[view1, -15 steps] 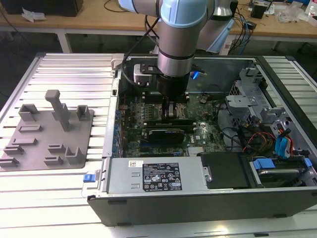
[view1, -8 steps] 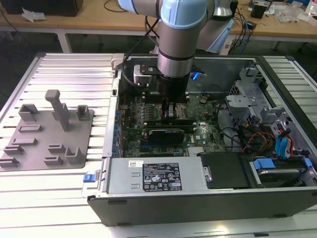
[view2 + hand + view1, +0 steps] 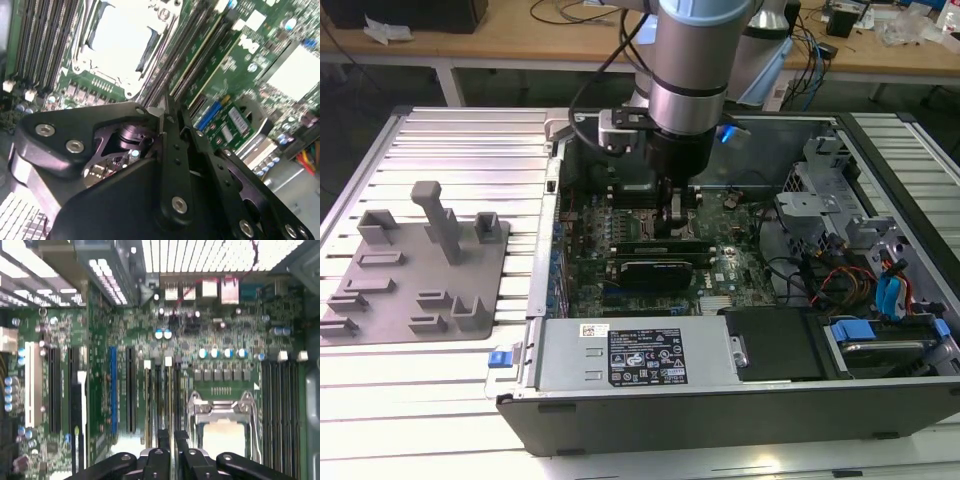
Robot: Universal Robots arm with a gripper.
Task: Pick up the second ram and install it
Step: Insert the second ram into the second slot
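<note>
Gripper down inside the case, over the memory slots.

I had the arm reaching straight down onto the board, with the gripper's tip beside the socket. It was shut, but I could not tell whether it was clamped on anything. In the second wrist view a green ram stood on edge in the slots next to the socket, just beyond the gripper (whether that was the second stick, I could not tell).

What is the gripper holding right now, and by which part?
It cannot be told: the gripper is down over the motherboard's memory slots, fingers close together, but no held stick is clearly visible.
</note>
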